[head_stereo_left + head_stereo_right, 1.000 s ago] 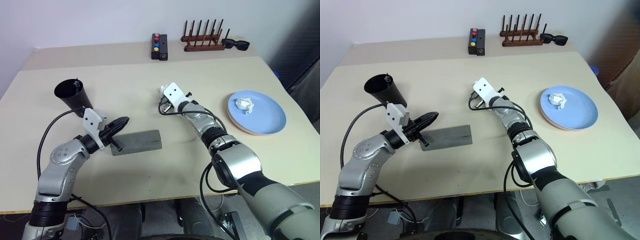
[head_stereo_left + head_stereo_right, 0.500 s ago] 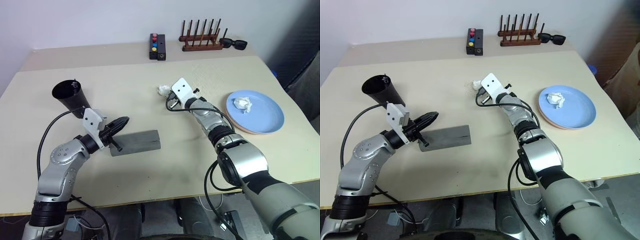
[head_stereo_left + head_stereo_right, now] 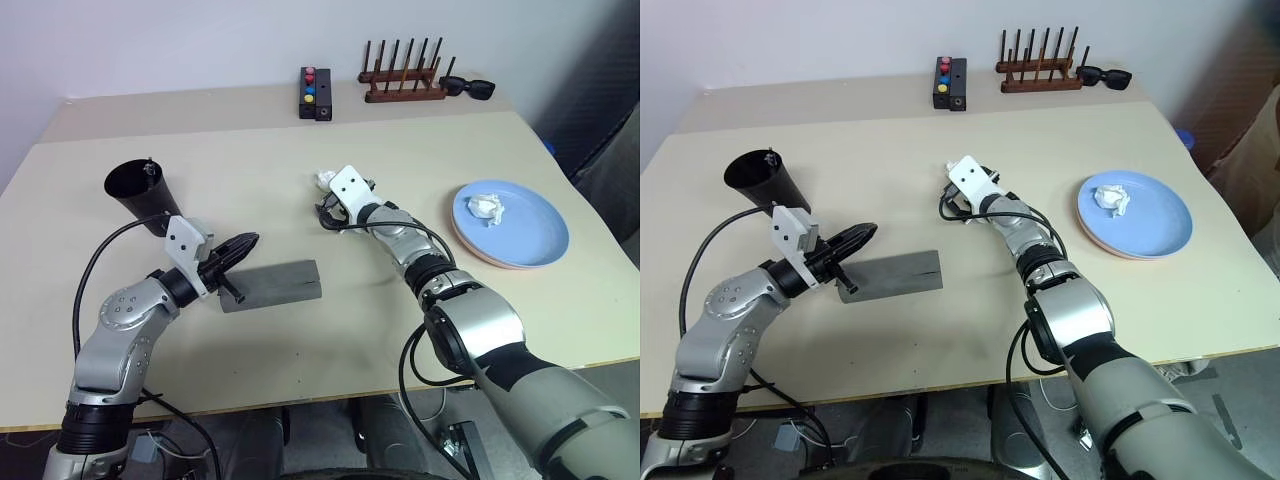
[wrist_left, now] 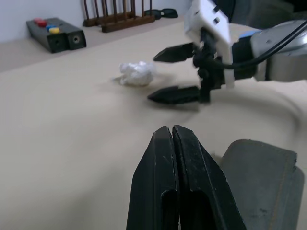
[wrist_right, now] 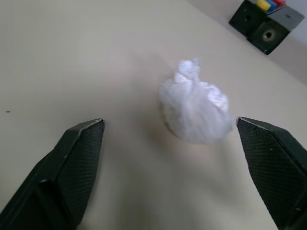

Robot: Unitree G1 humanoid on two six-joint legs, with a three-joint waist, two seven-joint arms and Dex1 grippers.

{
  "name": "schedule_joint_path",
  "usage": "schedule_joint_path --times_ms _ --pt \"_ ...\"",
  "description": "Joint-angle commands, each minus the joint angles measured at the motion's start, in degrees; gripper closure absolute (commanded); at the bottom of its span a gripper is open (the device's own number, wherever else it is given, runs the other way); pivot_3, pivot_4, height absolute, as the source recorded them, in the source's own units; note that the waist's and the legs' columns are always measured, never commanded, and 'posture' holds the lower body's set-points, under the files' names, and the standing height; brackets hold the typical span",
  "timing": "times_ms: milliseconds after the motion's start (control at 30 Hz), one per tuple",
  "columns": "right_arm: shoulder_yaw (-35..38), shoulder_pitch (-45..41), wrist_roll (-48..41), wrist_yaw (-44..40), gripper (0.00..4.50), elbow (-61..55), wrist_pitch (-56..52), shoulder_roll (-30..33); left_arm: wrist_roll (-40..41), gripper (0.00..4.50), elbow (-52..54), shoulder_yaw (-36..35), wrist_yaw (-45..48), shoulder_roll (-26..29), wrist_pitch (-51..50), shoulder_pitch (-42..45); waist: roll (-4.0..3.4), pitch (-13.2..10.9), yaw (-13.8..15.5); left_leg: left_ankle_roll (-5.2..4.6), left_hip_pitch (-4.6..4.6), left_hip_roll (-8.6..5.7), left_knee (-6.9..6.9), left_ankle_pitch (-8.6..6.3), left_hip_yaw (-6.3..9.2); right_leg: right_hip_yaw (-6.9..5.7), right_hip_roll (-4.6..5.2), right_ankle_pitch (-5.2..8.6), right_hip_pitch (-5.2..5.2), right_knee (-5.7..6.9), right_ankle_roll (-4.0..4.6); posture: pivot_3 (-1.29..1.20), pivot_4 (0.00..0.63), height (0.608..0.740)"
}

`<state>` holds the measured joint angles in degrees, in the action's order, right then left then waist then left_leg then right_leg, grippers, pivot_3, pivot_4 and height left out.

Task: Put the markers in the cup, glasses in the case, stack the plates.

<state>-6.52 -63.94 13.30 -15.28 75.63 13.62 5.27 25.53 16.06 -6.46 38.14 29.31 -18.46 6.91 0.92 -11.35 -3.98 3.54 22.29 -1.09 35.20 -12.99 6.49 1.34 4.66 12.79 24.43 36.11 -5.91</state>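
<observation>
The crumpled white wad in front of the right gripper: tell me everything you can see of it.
The white wad is a small crumpled ball, seemingly tissue or thin paper, with a twisted peak on top. It lies on the bare beige table, ahead of the right gripper, whose fingers stand wide apart and do not touch it. A similar wad lies on the blue plate.

right claw [image 3: 322, 213] spread apart just short of a white paper wad [image 3: 325, 180]; left claw [image 3: 243, 243] closed over the grey case [image 3: 275, 285].
</observation>
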Motion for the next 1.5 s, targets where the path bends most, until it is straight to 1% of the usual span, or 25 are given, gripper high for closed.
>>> schedule_joint_path --times_ms 33,67,133,167,300,333,700,800,967,1133,1233,1300,1500 --pt "0.6 -2.4 0.0 2.2 0.54 -0.1 -0.4 -0.5 0.1 4.50 2.5 -1.9 -0.5 0.8 0.4 -0.4 0.00 0.0 0.0 0.00 0.00 0.00 0.00 0.00 0.00 0.00 0.00 0.00 0.00 0.00 0.00 0.00 0.150 0.739" --pt "0.8 -2.4 -0.1 2.6 0.84 -0.1 -0.6 -0.4 0.1 4.50 2.6 -2.0 -0.6 0.8 0.4 -0.6 0.00 0.0 0.0 0.00 0.00 0.00 0.00 0.00 0.00 0.00 0.00 0.00 0.00 0.00 0.00 0.00 0.150 0.739" --pt "0.9 -2.4 -0.2 3.1 1.74 -0.1 -0.6 -0.3 0.2 4.50 3.0 -2.1 -0.7 0.8 0.4 -1.0 0.00 0.0 0.0 0.00 0.00 0.00 0.00 0.00 0.00 0.00 0.00 0.00 0.00 0.00 0.00 0.00 0.150 0.739" --pt "1.0 -2.4 -0.2 3.2 2.33 -0.1 -0.6 -0.3 0.2 4.50 3.0 -2.1 -0.8 0.9 0.3 -1.0 0.00 0.0 0.0 0.00 0.00 0.00 0.00 0.00 0.00 0.00 0.00 0.00 0.00 0.00 0.00 0.00 0.150 0.739" --pt "1.1 -2.3 -0.3 2.9 4.41 -0.1 -0.3 -0.3 0.2 4.50 3.0 -2.2 -0.7 0.9 0.2 -1.0 0.00 0.0 0.0 0.00 0.00 0.00 0.00 0.00 0.00 0.00 0.00 0.00 0.00 0.00 0.00 0.00 0.150 0.739" --pt "1.2 -2.2 -0.5 2.6 4.47 -0.2 -0.1 -0.4 0.2 4.50 2.9 -2.1 -0.8 0.9 0.2 -0.9 0.00 0.0 0.0 0.00 0.00 0.00 0.00 0.00 0.00 0.00 0.00 0.00 0.00 0.00 0.00 0.00 0.150 0.739" --pt "1.1 -0.8 -0.3 1.0 4.47 -1.1 2.0 0.5 0.2 4.50 3.1 -1.9 -0.9 0.7 0.2 -1.0 0.00 0.0 0.0 0.00 0.00 0.00 0.00 0.00 0.00 0.00 0.00 0.00 0.00 0.00 0.00 0.00 0.150 0.739" --pt "0.2 -0.1 0.4 -0.1 4.47 -2.0 4.1 1.5 0.3 4.50 3.5 -1.9 -1.1 0.6 0.1 -1.3 0.00 0.0 0.0 0.00 0.00 0.00 0.00 0.00 0.00 0.00 0.00 0.00 0.00 0.00 0.00 0.00 0.150 0.739" --pt "0.8 2.4 -1.1 -3.9 4.47 -5.3 6.9 4.3 0.4 4.50 3.9 -2.1 -1.3 0.6 0.0 -1.9 0.00 0.0 0.0 0.00 0.00 0.00 0.00 0.00 0.00 0.00 0.00 0.00 0.00 0.00 0.00 0.00 0.150 0.739" --pt "1.2 4.8 -2.3 -6.3 4.47 -8.9 7.6 6.4 0.3 4.50 3.5 -1.8 -1.2 0.5 0.1 -1.9 0.00 0.0 0.0 0.00 0.00 0.00 0.00 0.00 0.00 0.00 0.00 0.00 0.00 0.00 0.00 0.00 0.150 0.739" --pt "1.8 7.1 -3.6 -8.5 4.47 -13.8 7.5 8.2 0.2 4.50 3.6 -1.6 -1.3 0.3 0.1 -1.6 0.00 0.0 0.0 0.00 0.00 0.00 -0.01 0.00 0.00 0.00 0.00 0.00 0.00 0.00 0.00 0.00 0.150 0.739" --pt "2.5 9.6 -4.8 -10.1 4.47 -19.2 6.9 10.1 0.2 4.50 3.8 -1.7 -1.4 0.3 0.1 -1.8 0.00 0.0 0.0 0.00 0.00 0.00 0.00 0.00 0.00 0.00 0.00 0.00 0.00 0.00 -0.01 0.00 0.150 0.739" --pt "5.3 20.0 -9.1 -15.0 4.47 -41.1 -2.5 17.4 0.4 4.50 3.4 -2.1 -0.9 0.3 0.3 -2.3 0.00 0.0 0.7 0.00 0.04 -0.01 0.04 0.00 -0.01 0.01 0.02 0.00 0.00 -0.02 -0.01 0.00 0.150 0.739"
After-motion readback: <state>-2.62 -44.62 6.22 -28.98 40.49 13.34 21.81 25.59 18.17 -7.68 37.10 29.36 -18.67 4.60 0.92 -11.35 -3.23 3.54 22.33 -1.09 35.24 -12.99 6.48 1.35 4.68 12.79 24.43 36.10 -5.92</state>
